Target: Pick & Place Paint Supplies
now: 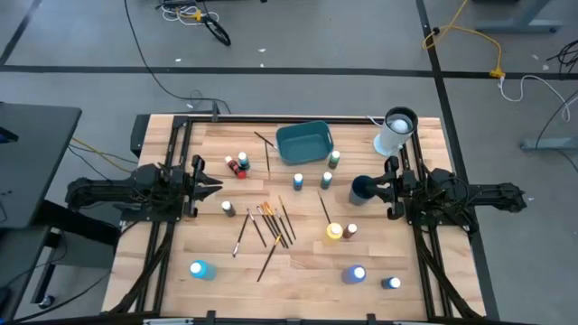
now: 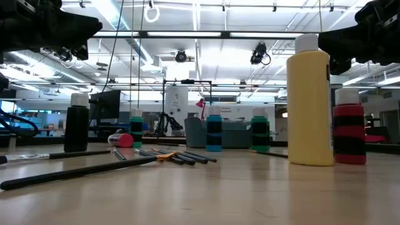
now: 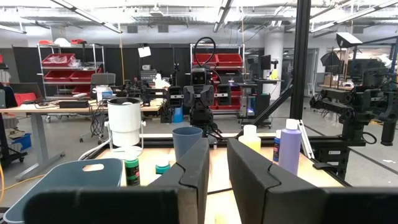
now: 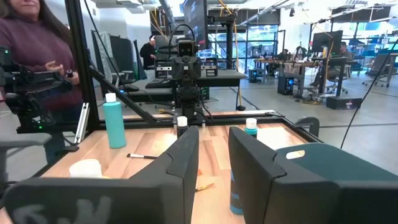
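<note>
The teal bin (image 1: 304,143) at the tabletop's (image 1: 298,271) far edge looks empty. Paint bottles (image 1: 334,232) and brushes (image 1: 275,223) lie scattered across the wood. The left tool (image 1: 215,186) and right tool (image 1: 365,188) hover at the sides, fingers slightly parted, holding nothing.

Bright, even ceiling strip lights (image 2: 187,34) fill the room; shadows on the desk (image 1: 298,262) are faint; near foreground blurs.

Two matte black jointed arms, each ending in a claw of two flat, angular dark fingers (image 3: 196,177).
</note>
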### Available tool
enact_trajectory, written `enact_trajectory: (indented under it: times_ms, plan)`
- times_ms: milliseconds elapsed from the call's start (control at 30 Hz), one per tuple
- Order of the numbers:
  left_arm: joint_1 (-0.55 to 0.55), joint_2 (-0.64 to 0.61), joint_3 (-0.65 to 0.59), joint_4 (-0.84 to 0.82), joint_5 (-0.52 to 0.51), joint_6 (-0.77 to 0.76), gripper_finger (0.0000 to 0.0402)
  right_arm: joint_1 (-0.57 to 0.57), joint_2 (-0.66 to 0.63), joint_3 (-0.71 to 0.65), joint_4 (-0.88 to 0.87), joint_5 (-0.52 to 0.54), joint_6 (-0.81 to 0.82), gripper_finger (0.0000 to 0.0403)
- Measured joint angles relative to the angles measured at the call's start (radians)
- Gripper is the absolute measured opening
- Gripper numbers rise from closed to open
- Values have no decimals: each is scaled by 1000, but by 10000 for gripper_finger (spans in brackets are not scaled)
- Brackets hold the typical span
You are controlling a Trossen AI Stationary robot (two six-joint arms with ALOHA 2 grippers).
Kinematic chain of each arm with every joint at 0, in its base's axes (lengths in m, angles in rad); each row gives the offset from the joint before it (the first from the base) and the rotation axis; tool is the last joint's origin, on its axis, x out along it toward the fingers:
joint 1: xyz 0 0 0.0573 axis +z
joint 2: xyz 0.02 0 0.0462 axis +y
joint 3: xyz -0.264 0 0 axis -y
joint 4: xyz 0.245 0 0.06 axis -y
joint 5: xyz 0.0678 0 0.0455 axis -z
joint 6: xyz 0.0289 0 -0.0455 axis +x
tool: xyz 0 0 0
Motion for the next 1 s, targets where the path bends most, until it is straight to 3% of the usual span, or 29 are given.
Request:
enact_trajectory:
  times_ms: [800,1000]
  plan:
    - [0,0,0,3,-26,0,68,0,0,0,21,0,-35,91]
    - [0,1,0,1,-48,-2,68,3,0,0,58,-42,107,91]
